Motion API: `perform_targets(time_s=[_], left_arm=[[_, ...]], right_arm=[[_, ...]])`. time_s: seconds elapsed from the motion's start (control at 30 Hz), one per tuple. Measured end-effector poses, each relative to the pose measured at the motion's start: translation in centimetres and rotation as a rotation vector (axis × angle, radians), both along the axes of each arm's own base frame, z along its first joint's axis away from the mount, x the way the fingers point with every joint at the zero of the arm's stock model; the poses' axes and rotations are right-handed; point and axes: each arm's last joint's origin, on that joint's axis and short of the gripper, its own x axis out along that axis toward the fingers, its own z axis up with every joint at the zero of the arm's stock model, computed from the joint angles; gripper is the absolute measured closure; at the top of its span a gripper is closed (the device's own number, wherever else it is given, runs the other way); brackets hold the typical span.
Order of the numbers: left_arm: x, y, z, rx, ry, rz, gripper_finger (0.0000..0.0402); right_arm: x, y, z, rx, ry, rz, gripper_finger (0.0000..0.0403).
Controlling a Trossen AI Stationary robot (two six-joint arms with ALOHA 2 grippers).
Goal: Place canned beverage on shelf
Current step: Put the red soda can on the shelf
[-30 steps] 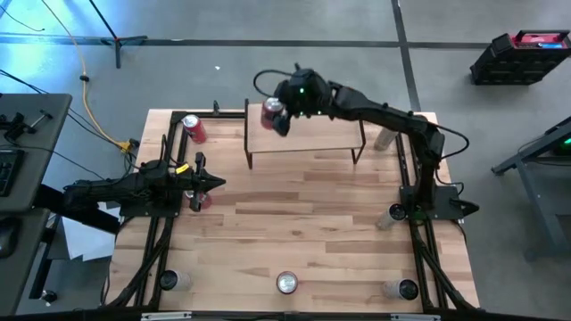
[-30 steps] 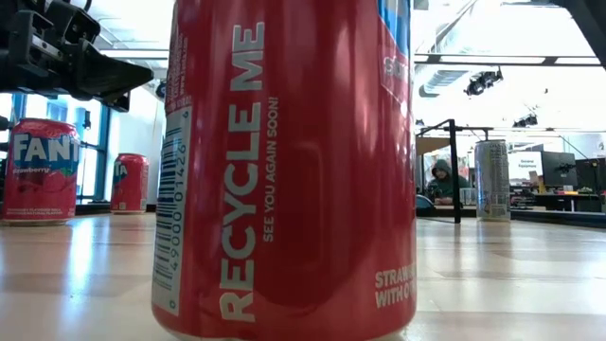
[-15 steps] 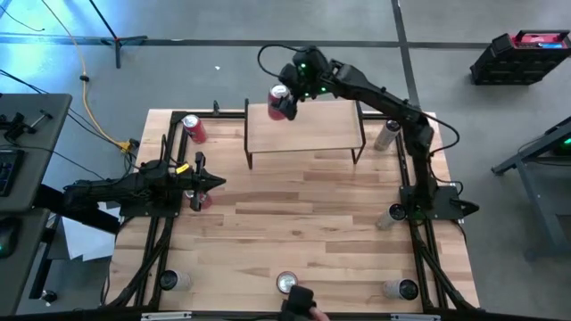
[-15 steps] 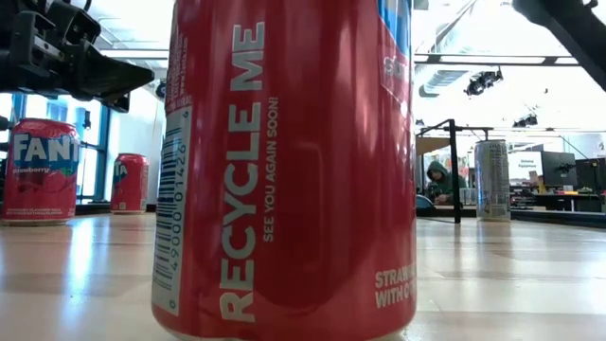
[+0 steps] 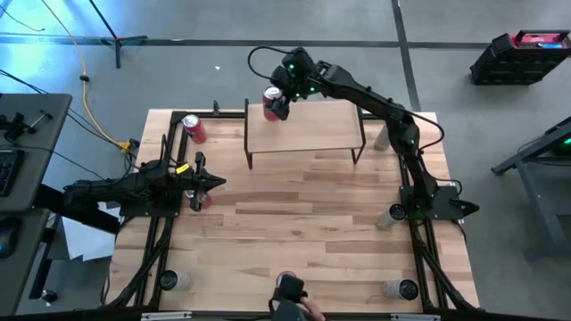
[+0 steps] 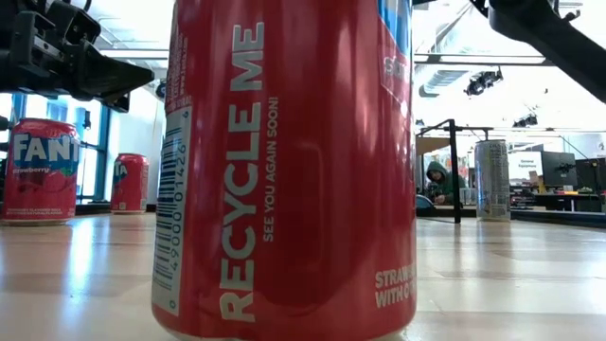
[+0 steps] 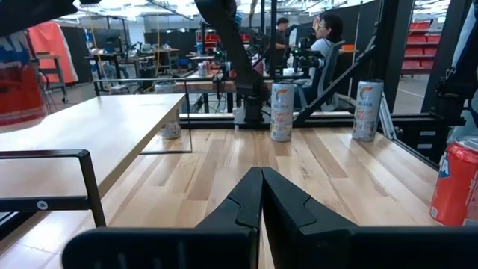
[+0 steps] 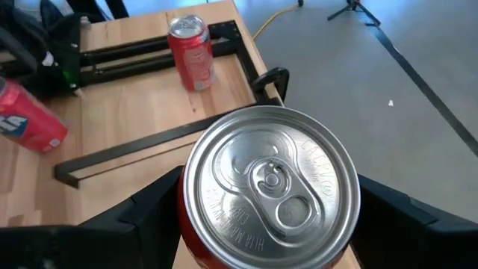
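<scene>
Right arm stretched far out, and the right gripper (image 5: 276, 101) has a red can (image 5: 272, 100) pinched between its two fingers, holding it over the far left corner of the shelf (image 5: 312, 134), right at the plank's back edge. From the wrist camera you look straight down on that can's silver lid (image 8: 270, 185) with a dark finger (image 8: 146, 213) on either side (whether its base touches the plank, I cannot tell). The shelf's light wooden top is otherwise bare. Over on the left, the left gripper (image 5: 217, 183) hovers well above the table with its fingers pressed tightly together (image 7: 261, 196), just beside a red can (image 5: 204, 198) standing on the table. Another red can (image 5: 194, 128) stands near the far left corner of the table (image 5: 303, 223). Silver cans dot the near edge and right side, and at the near edge a person's hand (image 5: 290, 303) reaches in by a can there.
</scene>
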Motion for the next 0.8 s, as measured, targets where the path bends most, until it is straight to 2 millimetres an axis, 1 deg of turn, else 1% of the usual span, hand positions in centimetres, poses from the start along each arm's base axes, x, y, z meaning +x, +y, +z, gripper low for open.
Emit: perform_targets(time_s=[0.17,0.3,0.57,0.67,0.8], left_arm=[[0.0,0.0,0.0,0.000,0.000,0.000,0.0398],[0.0,0.0,0.0,0.000,0.000,0.000,0.0398],[0.0,0.0,0.0,0.000,0.000,0.000,0.0398],[0.0,0.0,0.0,0.000,0.000,0.000,0.0398],[0.0,0.0,0.0,0.000,0.000,0.001,0.0398]], right_arm=[[0.2,0.0,0.2,-0.025,-0.018,0.011,0.0111],[-0.2,0.1,-0.3,-0.006,0.041,0.013,0.0111],[-0.4,0.4,-0.7,0.006,0.098,0.020,0.0111],[-0.8,0.7,-0.1,0.005,0.122,0.006,0.0111],[-1.8,0.2,0.8,-0.015,0.114,-0.028,0.0111]])
